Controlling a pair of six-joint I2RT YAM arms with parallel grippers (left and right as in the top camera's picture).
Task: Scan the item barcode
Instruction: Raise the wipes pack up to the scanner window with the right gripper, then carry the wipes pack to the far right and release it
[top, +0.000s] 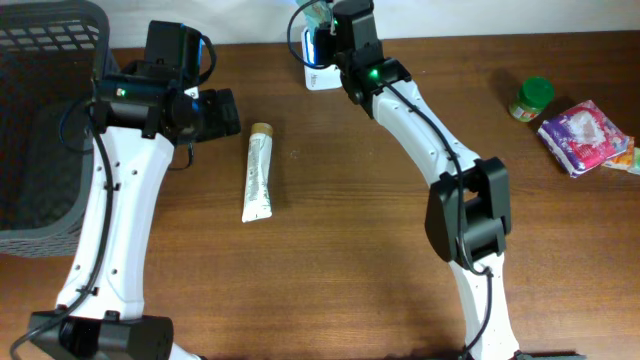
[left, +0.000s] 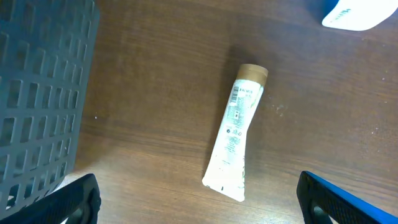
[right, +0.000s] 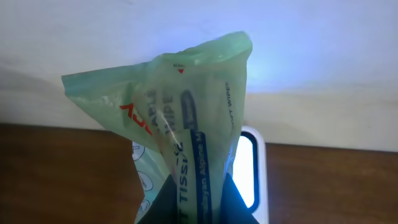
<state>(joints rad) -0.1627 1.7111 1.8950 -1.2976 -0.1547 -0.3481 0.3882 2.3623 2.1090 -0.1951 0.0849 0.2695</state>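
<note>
2 grippers work over the table. The right gripper is clamped on a green wipes pack, holding it upright just above the scanner, whose window glows pale blue. The left gripper, well left of the scanner, has its fingers spread wide around nothing. 1 white tube lies flat between that gripper and the scanner. A grey basket stands far left of the scanner. A green jar and a pink packet sit far right of it.
</note>
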